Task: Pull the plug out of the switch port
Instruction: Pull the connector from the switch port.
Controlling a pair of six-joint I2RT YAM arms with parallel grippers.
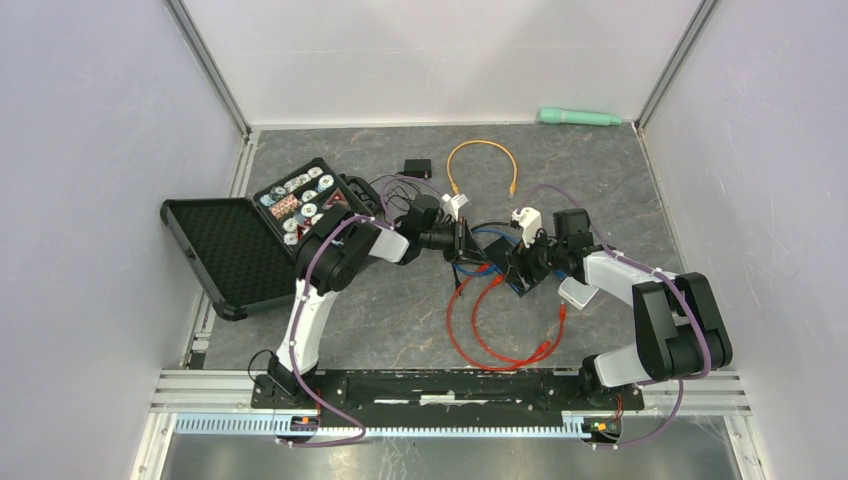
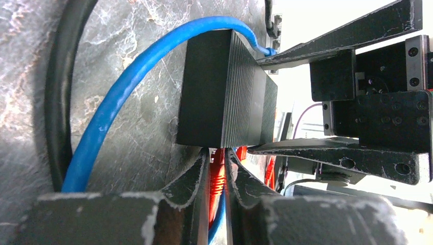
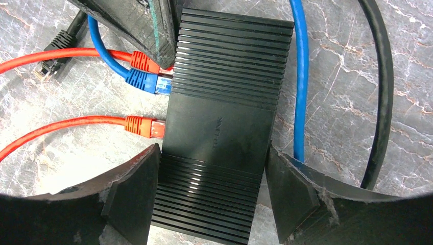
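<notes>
The left gripper (image 2: 217,157) has its jaws almost together, pinching the red plug (image 3: 144,61), which sits in its port on the switch (image 3: 219,117). The right gripper (image 3: 212,158) clamps the switch across its width, at the end away from that plug. A blue plug (image 3: 144,80) sits just beside the pinched one, and a second red plug (image 3: 144,126) farther along the same face. A black cable (image 3: 380,92) curves past the switch's far side. The switch lies mid-table (image 1: 400,320), with an open case (image 1: 230,250) well to the left.
</notes>
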